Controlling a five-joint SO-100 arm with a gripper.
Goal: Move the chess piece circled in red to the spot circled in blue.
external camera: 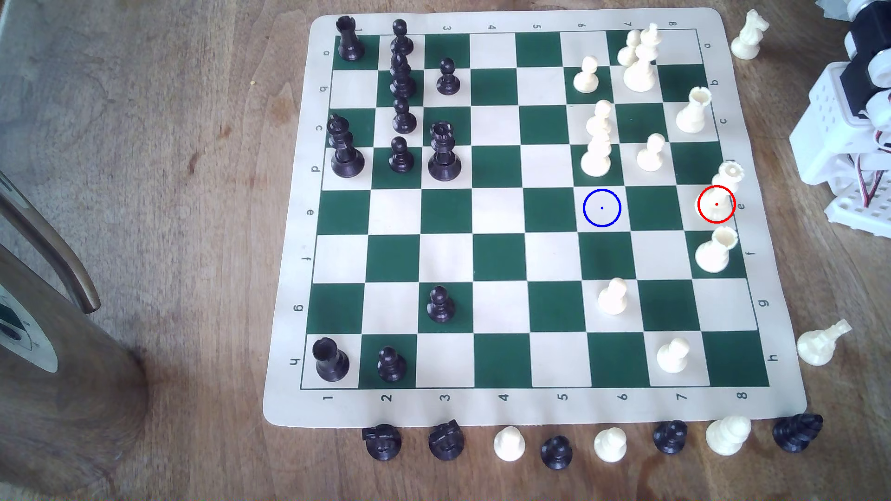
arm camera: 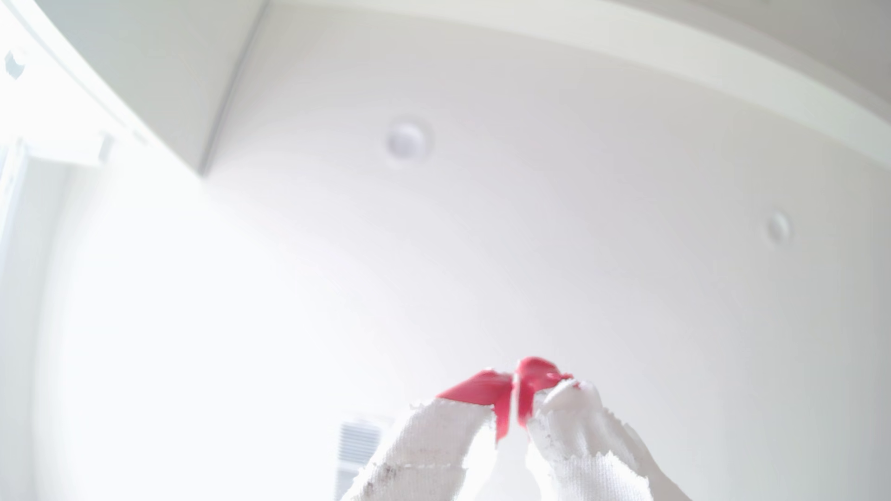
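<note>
The chess piece circled in red (external camera: 723, 190) is a cream piece with a small notched ring crown. It stands on the board's edge square at the exterior view's right, with a red ring around its base. The spot circled in blue (external camera: 601, 208) is a bare cream square two squares to that piece's left in the same row. The white arm (external camera: 848, 120) sits folded off the board's right side, away from the piece. In the wrist view my gripper (arm camera: 516, 385) points up at a ceiling. Its red-tipped, cloth-wrapped fingers (arm camera: 475, 388) meet, shut on nothing.
Cream rooks (external camera: 716, 250) (external camera: 693, 113) stand on either side of the circled piece along the right column. A tall cream piece (external camera: 597, 144) and a pawn (external camera: 651, 154) stand just beyond the blue spot. Captured pieces (external camera: 610, 445) line the mat's near edge. A metal object (external camera: 58, 347) stands at left.
</note>
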